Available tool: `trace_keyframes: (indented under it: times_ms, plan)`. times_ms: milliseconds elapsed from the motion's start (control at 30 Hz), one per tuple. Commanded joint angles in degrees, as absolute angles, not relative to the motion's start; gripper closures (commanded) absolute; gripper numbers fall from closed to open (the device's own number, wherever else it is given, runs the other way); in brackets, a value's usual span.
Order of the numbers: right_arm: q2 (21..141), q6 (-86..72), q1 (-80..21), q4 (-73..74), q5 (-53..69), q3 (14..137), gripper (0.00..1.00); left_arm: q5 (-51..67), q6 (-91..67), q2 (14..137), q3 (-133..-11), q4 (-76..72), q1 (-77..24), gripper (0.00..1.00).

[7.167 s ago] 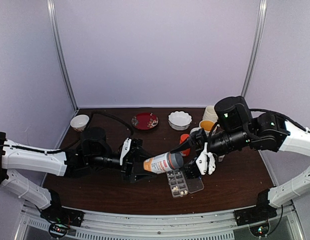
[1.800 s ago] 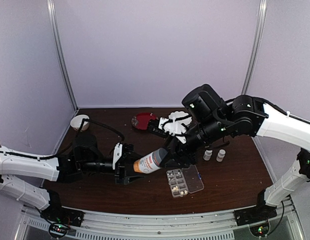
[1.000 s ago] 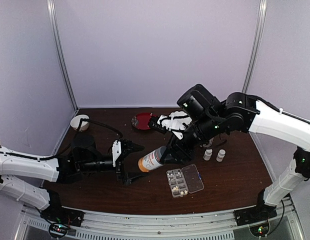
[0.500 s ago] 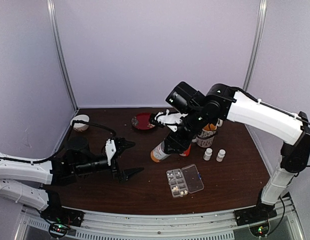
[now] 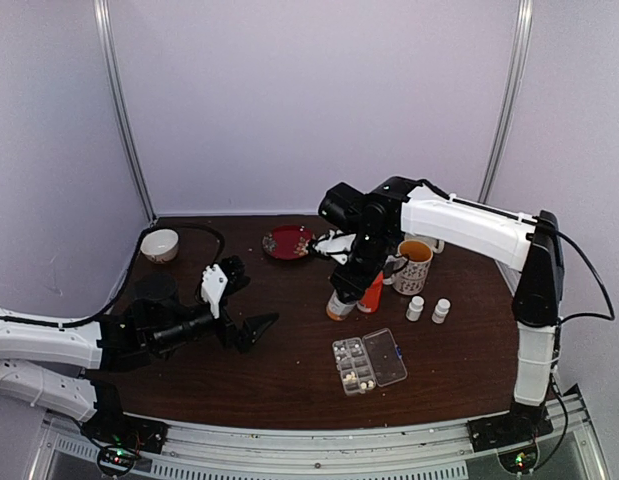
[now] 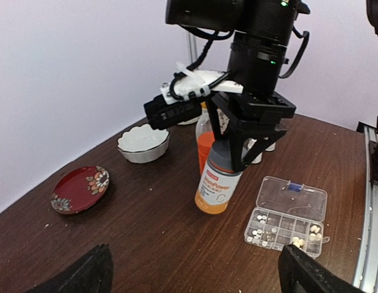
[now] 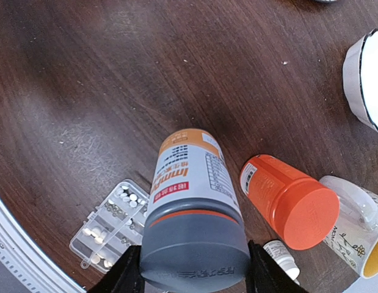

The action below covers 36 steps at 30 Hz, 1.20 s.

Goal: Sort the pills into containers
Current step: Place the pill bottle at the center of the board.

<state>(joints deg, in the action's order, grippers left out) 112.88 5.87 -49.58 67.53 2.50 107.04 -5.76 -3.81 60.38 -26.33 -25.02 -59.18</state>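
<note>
Two pincers are mine. My right pincer [image 6: 236, 154] grips from above the grey cap [image 7: 195, 244] of the orange bottle [image 6: 218, 183], which leans a little with its base down at the table [image 6: 146, 244]. My left pincer [image 5: 244, 300] is spread wide and holds nothing. Near the bottle the pill box [image 6: 287, 213] lies open, apart from both pincers, with whitish pills [image 6: 260, 218] in some compartments [image 7: 109, 227].

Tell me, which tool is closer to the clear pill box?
Right. The right tool holds the grey-capped bottle just behind the pill box. The left tool hangs open, farther off to the box's left.
</note>
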Motion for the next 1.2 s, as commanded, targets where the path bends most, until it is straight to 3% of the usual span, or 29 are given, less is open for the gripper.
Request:
trace_keyframes:
  times_ms: [0,233,400,600,667,733,767,933,1033,1167]
  plan:
    - [115.63,7.60,-48.63,70.90,0.27,112.02,0.94,-14.07,-10.58,58.49,-27.62,-21.54,-58.73,0.03]
    - [120.71,8.65,-48.28,73.75,-1.95,115.95,0.87,-13.99,-14.63,59.39,-28.40,-18.81,-58.54,0.02]
    - [123.05,9.50,-48.16,73.71,-1.36,118.48,0.58,-11.80,-16.74,61.52,-29.90,-15.98,-58.54,0.02]
    - [124.78,10.60,-48.08,73.06,-1.22,121.05,0.43,-10.86,-18.80,62.67,-30.01,-14.21,-58.60,0.03]
    - [125.49,10.96,-48.05,73.41,-1.72,121.72,0.32,-10.41,-19.50,62.88,-29.97,-14.15,-58.56,0.03]
    - [125.55,11.03,-48.08,72.91,-2.25,122.11,0.14,-11.68,-21.24,63.13,-29.80,-14.04,-58.55,0.02]
    - [125.41,11.06,-48.08,72.60,-2.21,122.29,0.10,-12.47,-22.24,63.23,-29.84,-13.72,-58.58,0.03]
    - [124.00,11.00,-48.08,71.60,-1.09,125.11,0.09,-12.24,-23.42,63.89,-30.59,-12.96,-58.60,0.02]
    - [120.98,10.17,-48.08,69.68,1.12,124.31,0.12,-10.63,-24.61,65.05,-31.38,-12.64,-58.59,0.02]
    - [112.80,7.13,-48.03,62.90,3.39,115.82,0.22,-7.68,-28.26,67.88,-34.40,-9.61,-58.55,0.10]
